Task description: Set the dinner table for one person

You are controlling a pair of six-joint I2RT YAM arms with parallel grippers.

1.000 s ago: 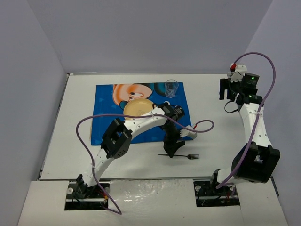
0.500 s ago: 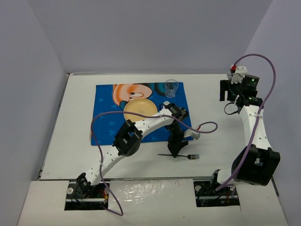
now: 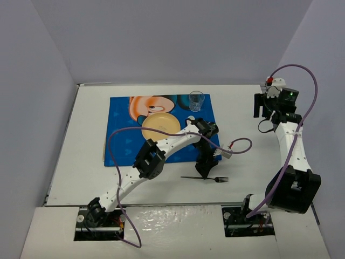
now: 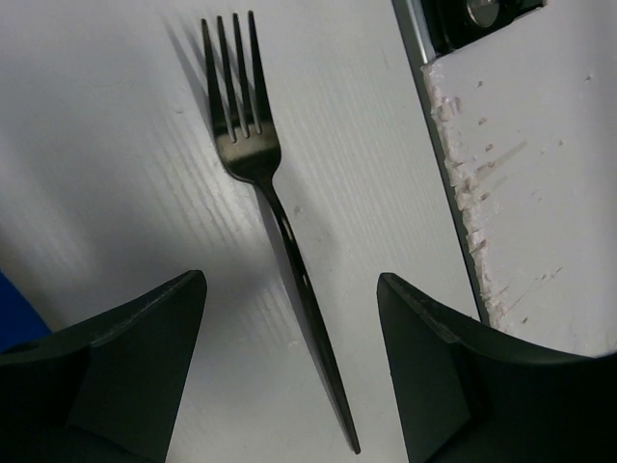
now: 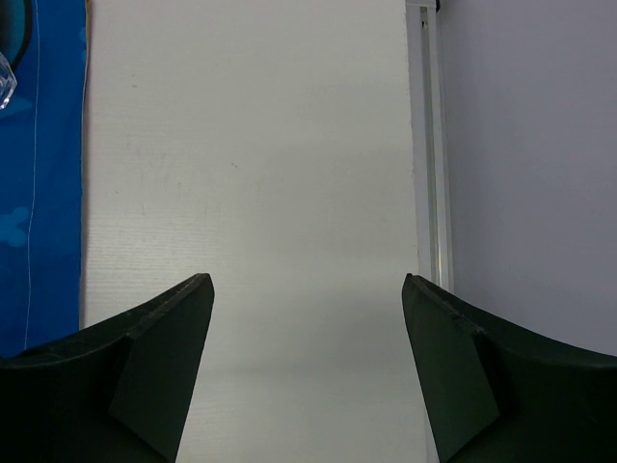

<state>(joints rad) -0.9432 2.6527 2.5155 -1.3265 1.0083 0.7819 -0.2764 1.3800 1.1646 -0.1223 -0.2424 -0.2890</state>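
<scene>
The dinner table point(image 3: 86, 135) bears placemat point(image 3: 121, 116), fork point(image 3: 218, 178) — perhaps metal.

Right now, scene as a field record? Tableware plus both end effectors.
placemat: blue, cartoon print, flat on white table
plate: yellow, on placemat
glass: clear, upright, placemat's far right corner
fork: dark, on bare table, nearer than placemat
left end effector: open, straddling fork handle, no grip
right end effector: open, empty, far right of table
</scene>
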